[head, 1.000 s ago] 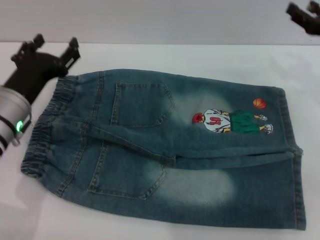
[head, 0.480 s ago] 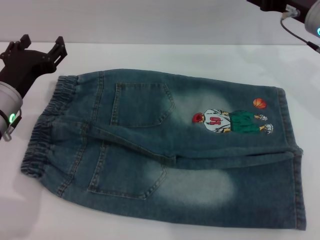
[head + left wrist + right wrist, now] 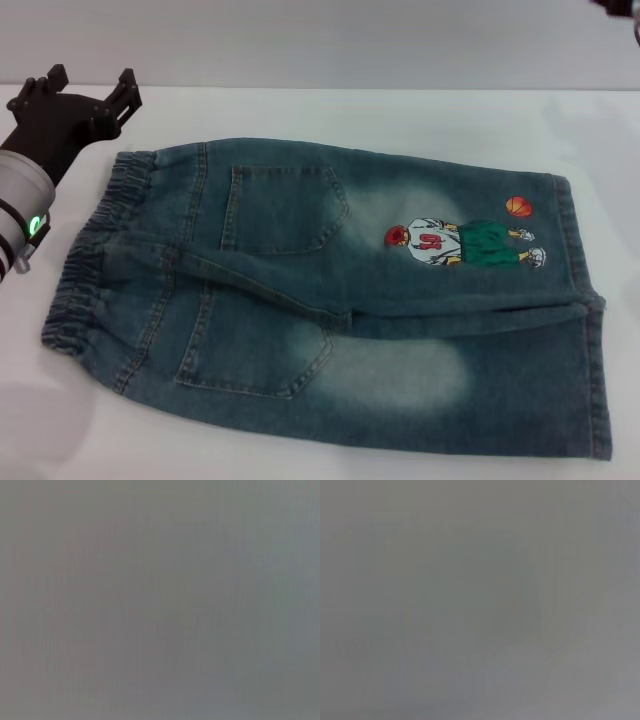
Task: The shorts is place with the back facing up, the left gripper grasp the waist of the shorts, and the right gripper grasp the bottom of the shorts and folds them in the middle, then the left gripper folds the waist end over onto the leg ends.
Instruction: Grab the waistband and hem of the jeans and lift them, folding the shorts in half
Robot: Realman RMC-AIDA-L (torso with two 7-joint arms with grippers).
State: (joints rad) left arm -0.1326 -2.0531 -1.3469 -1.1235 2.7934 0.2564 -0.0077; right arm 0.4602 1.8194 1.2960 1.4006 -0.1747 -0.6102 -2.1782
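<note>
The shorts (image 3: 330,300) lie flat on the white table (image 3: 400,115), back up, with two patch pockets showing. The waist of the shorts (image 3: 85,260), a ruffled elastic band, is at the left. The bottom of the shorts (image 3: 580,300) is at the right, next to the cartoon print (image 3: 460,243). My left gripper (image 3: 90,85) is open and hovers just beyond the far left corner of the waist, holding nothing. Only a dark sliver of the right arm (image 3: 618,5) shows at the top right corner. Both wrist views are blank grey.
Bare white tabletop surrounds the shorts on the far side and at the left. A grey wall (image 3: 320,40) rises behind the table's far edge.
The left gripper sank slightly, swung left away from the waist corner, then came slightly back toward it. The right arm rose and has nearly left the view at the top right.
</note>
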